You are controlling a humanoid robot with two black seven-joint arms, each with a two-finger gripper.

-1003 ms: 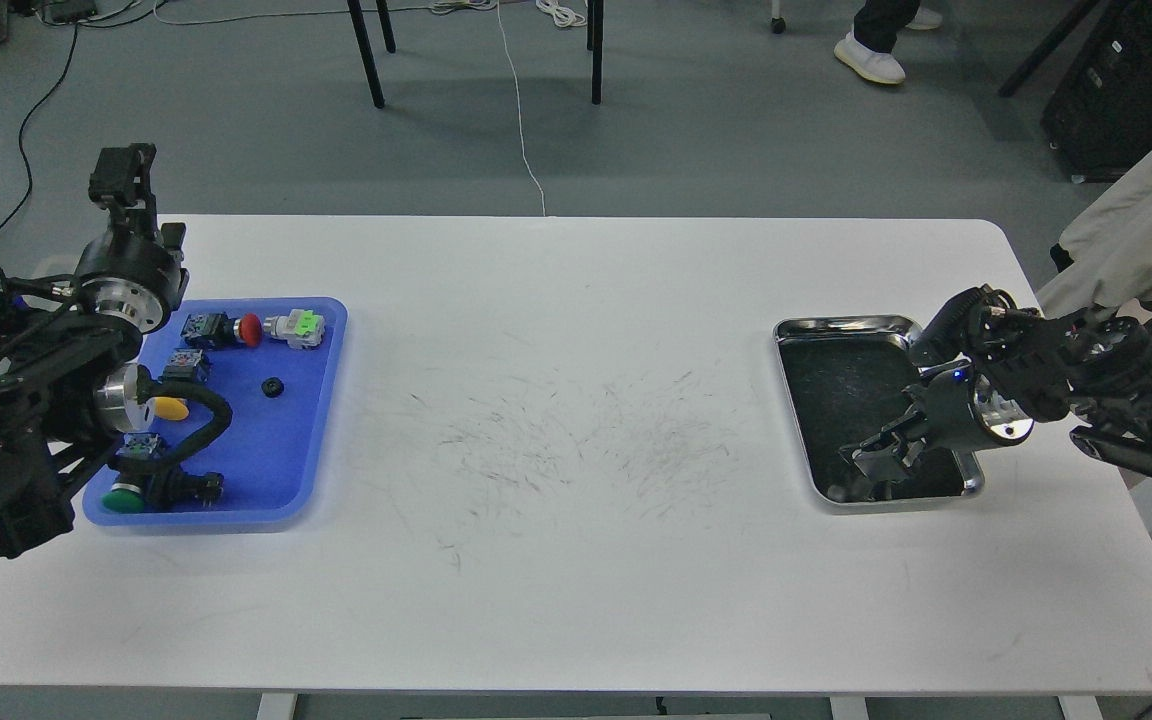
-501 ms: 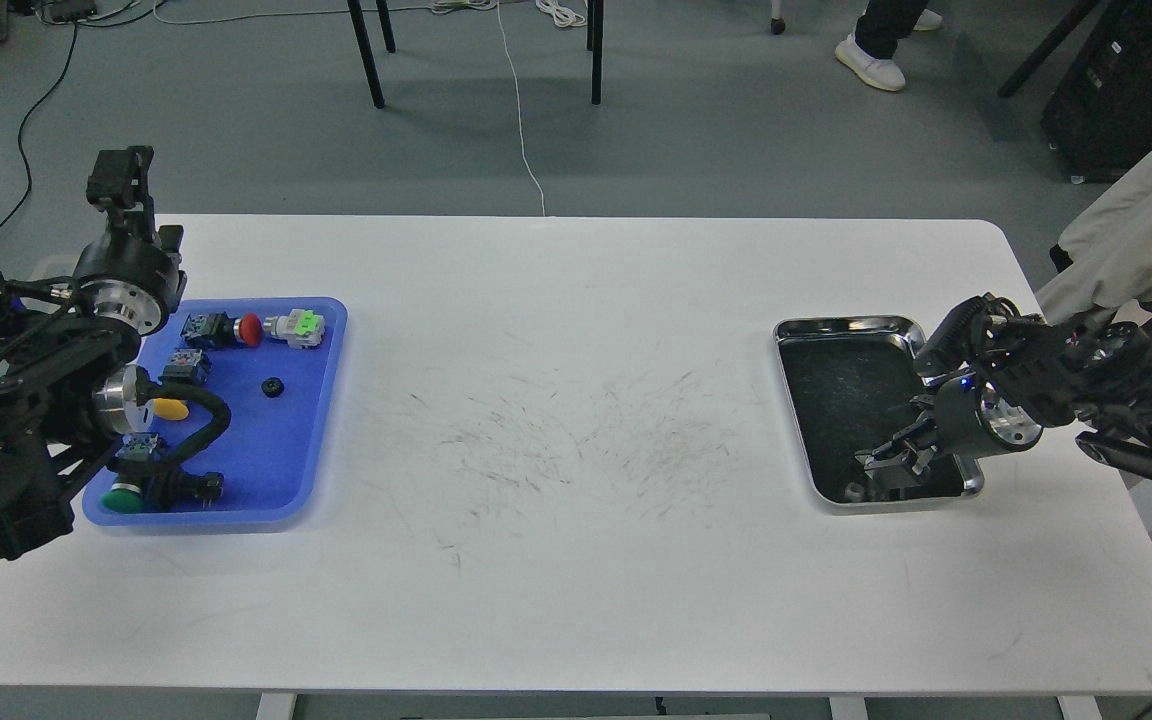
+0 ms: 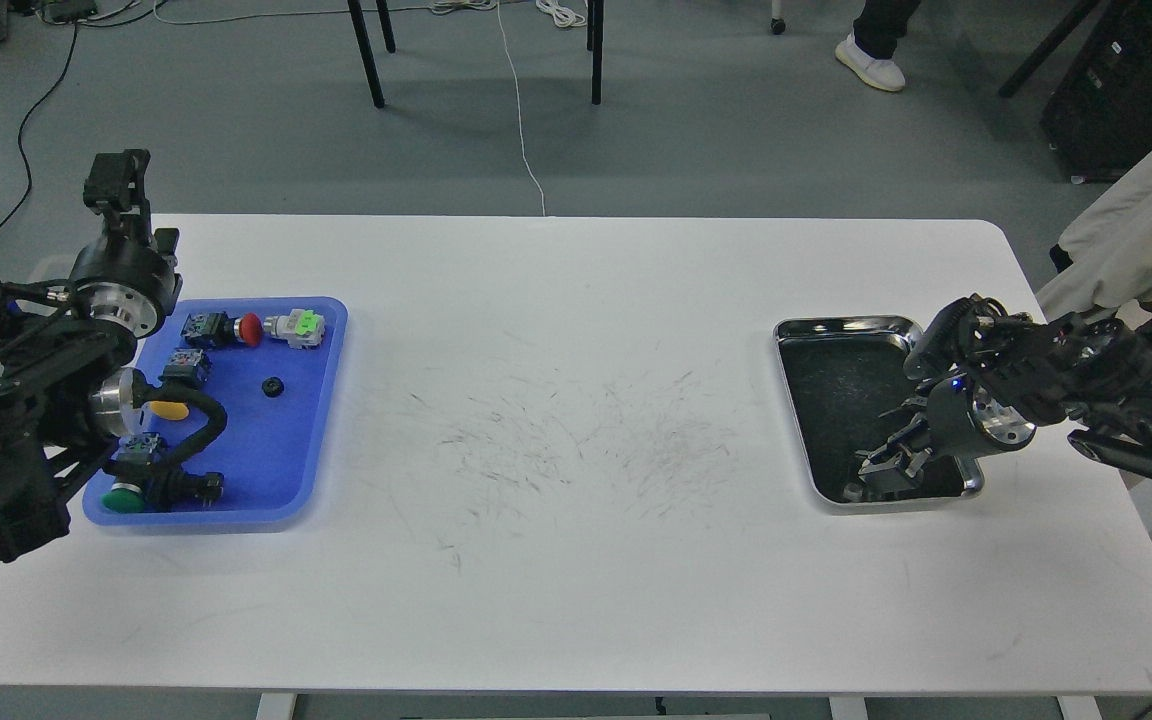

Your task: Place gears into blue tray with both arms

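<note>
The right claw (image 3: 881,470) dips into the shiny silver metal tray (image 3: 841,327) at the counter's right edge, at the tray's near corner; whether its fingers grip anything, I cannot tell. One tiny black toothed gear (image 3: 272,386) lies in the bright blue plastic tray (image 3: 321,440) at the left edge. The left claw (image 3: 116,180) hangs raised beyond it, state unreadable. Risk: something that small could slip against the dark tray floor. Since a moment ago, the right claw has edged inward.

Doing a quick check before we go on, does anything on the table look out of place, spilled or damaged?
Nothing spilled or broken. The white table has dark scuff marks across its middle. One gear lies in the blue tray among the push-button switches.
</note>
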